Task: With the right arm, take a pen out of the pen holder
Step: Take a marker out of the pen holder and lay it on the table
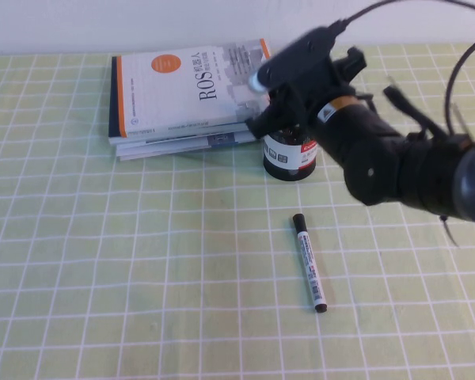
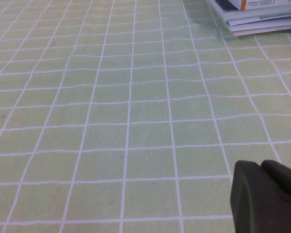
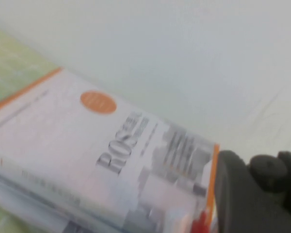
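Observation:
The pen holder (image 1: 290, 158), a black cup with a white and red label, stands upright next to the books. My right gripper (image 1: 279, 119) hangs directly over its mouth and hides what is inside. In the right wrist view the right gripper (image 3: 262, 166) has its two black fingers closed on the round black end of a pen (image 3: 267, 171). Another black and white pen (image 1: 309, 262) lies flat on the cloth, nearer me than the holder. My left gripper (image 2: 262, 167) hovers low over bare cloth with its fingers together and nothing between them.
A stack of books (image 1: 182, 95), the top one white with an orange edge, lies behind and left of the holder, almost touching it. The green checked cloth (image 1: 103, 261) covers the table. A pale wall closes off the far edge.

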`<state>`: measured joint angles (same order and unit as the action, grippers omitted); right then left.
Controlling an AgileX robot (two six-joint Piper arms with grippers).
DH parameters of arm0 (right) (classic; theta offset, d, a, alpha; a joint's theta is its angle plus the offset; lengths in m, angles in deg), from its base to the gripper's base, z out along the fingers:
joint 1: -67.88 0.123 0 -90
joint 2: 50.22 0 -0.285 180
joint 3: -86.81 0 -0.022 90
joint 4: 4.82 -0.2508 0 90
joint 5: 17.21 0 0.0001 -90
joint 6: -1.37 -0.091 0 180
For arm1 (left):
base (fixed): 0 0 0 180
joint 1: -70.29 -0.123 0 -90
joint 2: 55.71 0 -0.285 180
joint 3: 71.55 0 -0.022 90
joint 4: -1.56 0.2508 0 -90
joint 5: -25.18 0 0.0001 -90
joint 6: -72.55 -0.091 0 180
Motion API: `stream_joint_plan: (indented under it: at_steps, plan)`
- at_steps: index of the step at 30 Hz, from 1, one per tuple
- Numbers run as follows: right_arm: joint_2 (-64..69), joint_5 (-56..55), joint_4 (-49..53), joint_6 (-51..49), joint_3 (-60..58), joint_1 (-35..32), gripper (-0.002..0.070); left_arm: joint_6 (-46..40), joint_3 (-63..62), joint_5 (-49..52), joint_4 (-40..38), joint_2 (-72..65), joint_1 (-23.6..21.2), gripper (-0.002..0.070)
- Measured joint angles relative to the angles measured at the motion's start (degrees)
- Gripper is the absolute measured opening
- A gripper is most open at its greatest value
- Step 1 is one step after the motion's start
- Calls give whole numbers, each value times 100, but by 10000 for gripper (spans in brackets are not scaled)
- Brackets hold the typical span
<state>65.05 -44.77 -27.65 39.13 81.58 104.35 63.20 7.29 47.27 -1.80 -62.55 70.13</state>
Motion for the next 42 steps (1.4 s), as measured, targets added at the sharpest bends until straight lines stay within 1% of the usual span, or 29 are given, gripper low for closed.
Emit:
stream_joint_plan:
  at_steps: [5, 10, 12, 15, 18, 20, 25, 29, 33, 37, 39, 42]
  plan:
    - [-584, 265, -95, 0, 0, 0, 109, 0, 0, 0, 0, 0, 0, -5]
    - [-1246, 872, -262, 0, 0, 0, 108, 0, 0, 0, 0, 0, 0, -5]
    - [-1499, 1263, -312, -12, 0, 0, 108, 0, 0, 0, 0, 0, 0, -5]
    - [-1911, 2149, -324, -41, -10, 0, 107, 0, 0, 0, 0, 0, 0, -5]
    - [-2118, 2964, -309, -258, -10, 0, 107, 0, 0, 0, 0, 0, 0, -5]
    - [-2224, 3577, -166, -672, -10, -25, 107, 0, 0, 0, 0, 0, 0, -5]
    - [-2276, 4999, 332, -2076, -10, -164, 107, 0, 0, 0, 0, 0, 0, -5]
    - [-2276, 5778, 727, -3109, -18, -215, 107, 0, 0, 0, 0, 0, 0, -5]
    - [-2113, 6611, 1152, -3893, 143, -215, 107, 0, 0, 0, 0, 0, 0, -5]
    - [-1650, 7474, 1444, -4395, 575, -215, 107, 0, 0, 0, 0, 0, 0, -5]
    - [-1350, 7726, 1457, -4479, 771, -257, 107, 0, 0, 0, 0, 0, 0, -5]
    - [-946, 7814, 1349, -4517, 951, -360, 107, 0, 0, 0, 0, 0, 0, -5]
